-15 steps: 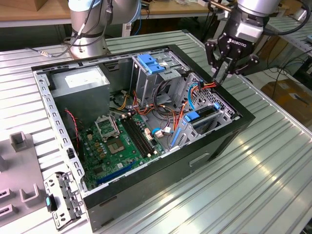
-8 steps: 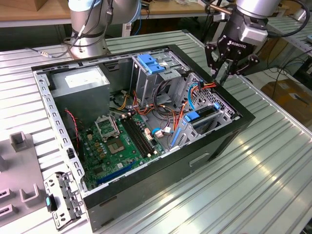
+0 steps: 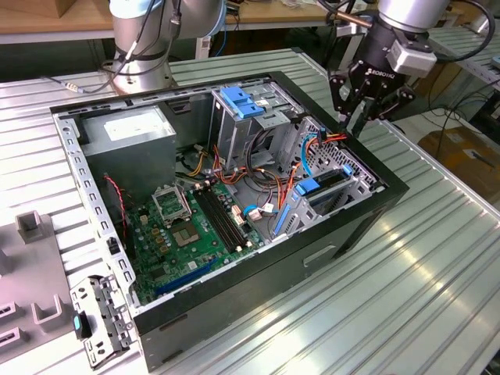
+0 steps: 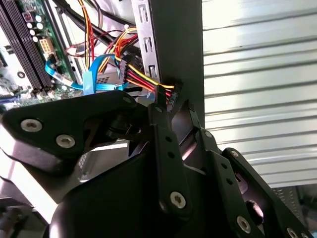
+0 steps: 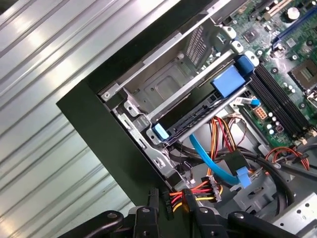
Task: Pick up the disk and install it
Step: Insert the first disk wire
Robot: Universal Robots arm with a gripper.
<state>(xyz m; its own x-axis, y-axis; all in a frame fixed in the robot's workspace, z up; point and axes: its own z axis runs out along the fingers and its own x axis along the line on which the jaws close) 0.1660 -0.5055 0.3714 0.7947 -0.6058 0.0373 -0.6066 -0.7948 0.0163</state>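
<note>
- A ribbed metal counter (image 3: 437,258) is carrying an open black computer case (image 3: 344,234), lying on its side with the motherboard (image 3: 195,226) facing up.
- A grey metal drive cage (image 5: 163,84) is sitting in the corner of the case on the exterior view's right.
- The disk (image 5: 198,116) is lying inside that cage, dark body level, with its blue rails along its edges and touching the cage walls. I am judging the picking up and sliding in as done.
- My pincer (image 3: 353,125) is hanging over the case wall just beside the cage, narrowed down and carrying no disk.
- In both wrist views it appears to be part open around a small black power connector (image 4: 173,91) with red, yellow and black wires.
- A thin blue data cable (image 5: 208,158) is trailing near the disk, and its end appears to be hanging free. I am judging the cabling as the part left.
</note>
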